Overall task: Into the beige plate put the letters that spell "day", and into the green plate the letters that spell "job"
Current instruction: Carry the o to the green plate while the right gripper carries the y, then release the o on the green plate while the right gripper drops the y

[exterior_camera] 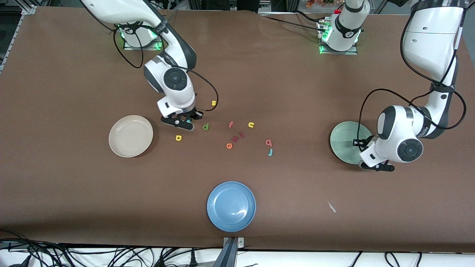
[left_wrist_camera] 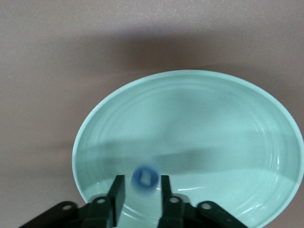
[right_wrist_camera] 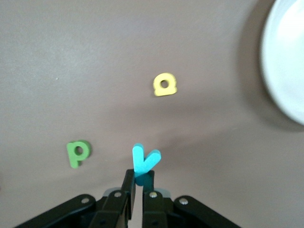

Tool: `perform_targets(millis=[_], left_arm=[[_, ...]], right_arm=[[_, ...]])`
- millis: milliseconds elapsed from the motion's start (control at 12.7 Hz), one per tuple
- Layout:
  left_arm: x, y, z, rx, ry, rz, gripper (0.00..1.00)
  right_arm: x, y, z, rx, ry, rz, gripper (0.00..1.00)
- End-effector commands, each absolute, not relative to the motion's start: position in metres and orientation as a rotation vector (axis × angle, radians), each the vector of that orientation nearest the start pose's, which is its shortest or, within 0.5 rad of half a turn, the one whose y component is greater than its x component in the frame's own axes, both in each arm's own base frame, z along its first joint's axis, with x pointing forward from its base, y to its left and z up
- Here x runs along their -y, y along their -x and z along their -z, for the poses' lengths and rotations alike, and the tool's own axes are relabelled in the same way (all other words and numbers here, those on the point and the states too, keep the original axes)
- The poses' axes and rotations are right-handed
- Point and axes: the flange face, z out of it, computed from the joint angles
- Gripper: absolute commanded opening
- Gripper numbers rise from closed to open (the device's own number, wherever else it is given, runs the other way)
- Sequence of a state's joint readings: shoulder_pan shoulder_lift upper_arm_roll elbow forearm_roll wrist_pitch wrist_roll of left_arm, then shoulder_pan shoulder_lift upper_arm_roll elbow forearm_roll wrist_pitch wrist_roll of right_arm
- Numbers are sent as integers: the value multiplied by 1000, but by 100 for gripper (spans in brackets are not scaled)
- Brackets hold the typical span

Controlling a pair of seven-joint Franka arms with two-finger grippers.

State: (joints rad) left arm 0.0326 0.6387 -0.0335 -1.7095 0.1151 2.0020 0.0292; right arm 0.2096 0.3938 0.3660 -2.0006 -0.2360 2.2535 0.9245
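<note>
My right gripper (right_wrist_camera: 138, 183) is shut on the teal "y" (right_wrist_camera: 145, 160), which sticks up from its fingertips low over the table beside the green "d" (exterior_camera: 205, 127) and the yellow "a" (exterior_camera: 178, 138). The beige plate (exterior_camera: 130, 136) lies empty toward the right arm's end. My left gripper (left_wrist_camera: 141, 187) hangs open over the green plate (left_wrist_camera: 213, 118). The blue "o" (left_wrist_camera: 145, 177) shows blurred between and below its fingers, free of both. The pinkish-red "b" (exterior_camera: 268, 142) and the teal "j" (exterior_camera: 270, 152) lie mid-table.
A blue plate (exterior_camera: 231, 206) sits nearest the front camera. Loose letters lie mid-table: a yellow "s" (exterior_camera: 213, 103), a pink "f" (exterior_camera: 231, 124), a yellow "u" (exterior_camera: 251, 125), an orange "e" (exterior_camera: 229, 145) and two reddish ones beside it. A white scrap (exterior_camera: 331, 207) lies near the front edge.
</note>
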Motion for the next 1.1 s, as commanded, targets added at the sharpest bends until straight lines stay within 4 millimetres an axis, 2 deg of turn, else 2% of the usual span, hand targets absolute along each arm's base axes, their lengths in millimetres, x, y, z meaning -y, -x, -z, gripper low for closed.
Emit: perform_targets(millis=[0, 158, 237, 473, 631, 710, 868, 947, 1025], left_arm=[[6, -640, -215, -160, 3037, -484, 100], [44, -643, -232, -4, 3100, -449, 100], [71, -646, -244, 60, 3118, -417, 100], [152, -652, -267, 243, 3156, -350, 99], [216, -644, -259, 299, 3154, -335, 99], [240, -640, -250, 336, 3162, -295, 99], [282, -629, -232, 439, 3167, -247, 99], [300, -624, -226, 486, 3174, -223, 99], [314, -622, -221, 536, 3190, -182, 99]], right_arm=[[-254, -513, -308, -125, 3222, -186, 0], [-205, -527, -324, -3, 3232, -237, 0], [-187, -534, -327, 67, 3222, -238, 0], [-142, -552, -320, 190, 3195, -224, 0], [-112, -565, -306, 255, 3187, -186, 0], [-95, -572, -300, 291, 3177, -161, 0], [-80, -577, -291, 305, 3167, -144, 0], [-76, -577, -286, 296, 3166, -157, 12], [-76, -578, -283, 289, 3165, -159, 64]])
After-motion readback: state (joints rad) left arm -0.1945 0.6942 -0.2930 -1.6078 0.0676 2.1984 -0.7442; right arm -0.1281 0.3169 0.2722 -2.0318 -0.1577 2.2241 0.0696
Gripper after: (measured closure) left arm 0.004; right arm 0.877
